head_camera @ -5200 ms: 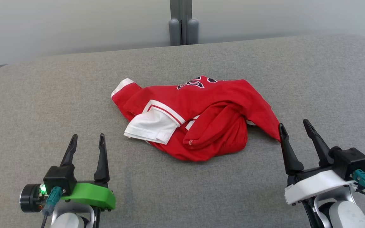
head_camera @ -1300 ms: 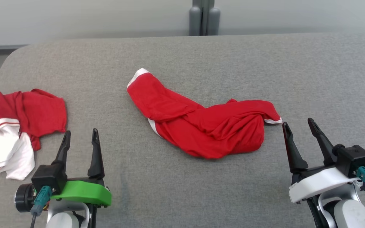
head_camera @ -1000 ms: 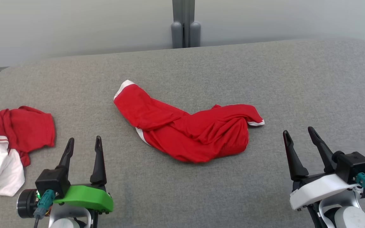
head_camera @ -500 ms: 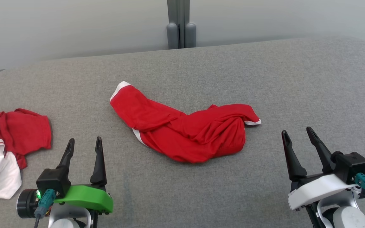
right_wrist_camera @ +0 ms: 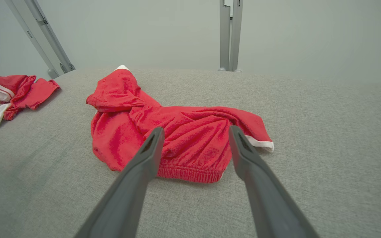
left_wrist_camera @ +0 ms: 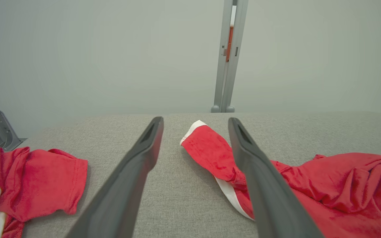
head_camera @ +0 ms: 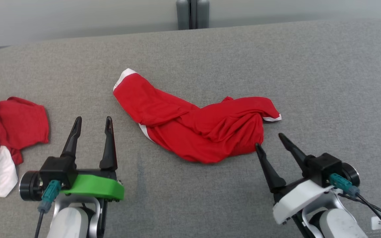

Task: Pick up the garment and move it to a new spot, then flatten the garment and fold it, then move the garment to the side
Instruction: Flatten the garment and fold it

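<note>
The red shorts (head_camera: 197,129) lie crumpled on the gray table (head_camera: 326,82). The left gripper (head_camera: 93,118) and right gripper (head_camera: 269,140) sit nearby, jaws apart.

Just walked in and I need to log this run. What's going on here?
A two-armed robot faces a grey table. Red shorts lie crumpled in the middle. Both grippers are open and empty: the right gripper points at the waistband, close to it; the left gripper hangs apart, to the left. Another red-and-white garment lies at the left edge.
</note>
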You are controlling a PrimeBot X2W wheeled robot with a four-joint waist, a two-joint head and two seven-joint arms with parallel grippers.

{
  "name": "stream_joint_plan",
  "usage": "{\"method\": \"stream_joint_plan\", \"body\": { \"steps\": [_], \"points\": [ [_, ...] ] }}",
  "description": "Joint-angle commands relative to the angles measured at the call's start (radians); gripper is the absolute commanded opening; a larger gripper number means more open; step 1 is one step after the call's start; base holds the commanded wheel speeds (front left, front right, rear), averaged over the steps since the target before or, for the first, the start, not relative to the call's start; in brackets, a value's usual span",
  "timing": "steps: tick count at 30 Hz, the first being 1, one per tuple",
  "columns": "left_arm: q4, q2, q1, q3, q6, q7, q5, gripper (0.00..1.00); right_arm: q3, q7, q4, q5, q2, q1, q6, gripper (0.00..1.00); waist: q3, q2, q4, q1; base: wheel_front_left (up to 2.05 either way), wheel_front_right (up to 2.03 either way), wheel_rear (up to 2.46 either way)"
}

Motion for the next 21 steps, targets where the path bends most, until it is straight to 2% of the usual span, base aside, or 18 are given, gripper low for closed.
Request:
{"method": "stream_joint_plan", "body": {
  "steps": [1,5,12,13,14,15,16,21],
  "points": [
    [-0.005,0.0,-0.025,-0.003,0.0,-0.008,0.011,1.0,0.032,0.006,0.016,0.011,-0.011,-0.024,-0.001,1.0,0.066,-0.0001,0.04,0.0,0.0,0.0,0.0],
    [-0.002,-0.011,-0.061,-0.021,-0.001,-0.026,0.014,1.0,0.14,0.004,0.077,0.019,-0.039,-0.081,-0.001,1.0,0.114,-0.0001,0.074,0.0,0.0,0.0,0.0],
    [0.009,-0.019,-0.089,-0.03,0.007,-0.048,0.01,1.0,0.222,-0.003,0.195,0.006,-0.056,-0.164,-0.001,1.0,0.153,-0.0001,0.105,0.0,0.0,0.0,0.0],
    [0.011,-0.019,-0.093,-0.031,0.007,-0.05,0.01,1.0,0.225,-0.004,0.214,0.004,-0.058,-0.174,-0.001,0.93,0.155,-0.0001,0.107,0.0,0.0,0.0,0.0],
    [0.012,-0.019,-0.095,-0.032,0.008,-0.052,0.01,1.0,0.229,-0.008,0.224,-0.005,-0.061,-0.183,-0.001,0.48,0.157,-0.0001,0.108,0.0,0.0,0.0,0.0],
    [0.013,-0.019,-0.097,-0.032,0.01,-0.054,0.01,1.0,0.233,-0.015,0.237,-0.007,-0.06,-0.191,-0.001,0.34,0.159,-0.0001,0.108,0.0,0.0,0.0,0.0],
    [0.015,-0.019,-0.098,-0.031,0.011,-0.054,0.01,1.0,0.234,-0.021,0.247,-0.009,-0.06,-0.197,-0.001,0.0,0.159,-0.0001,0.108,0.0,0.0,0.0,0.0],
    [0.018,-0.014,-0.1,-0.028,0.019,-0.06,0.009,1.0,0.238,-0.085,0.244,0.001,-0.059,-0.218,-0.001,0.0,0.155,-0.0001,0.095,0.0,0.0,0.0,0.0]
  ]
}}
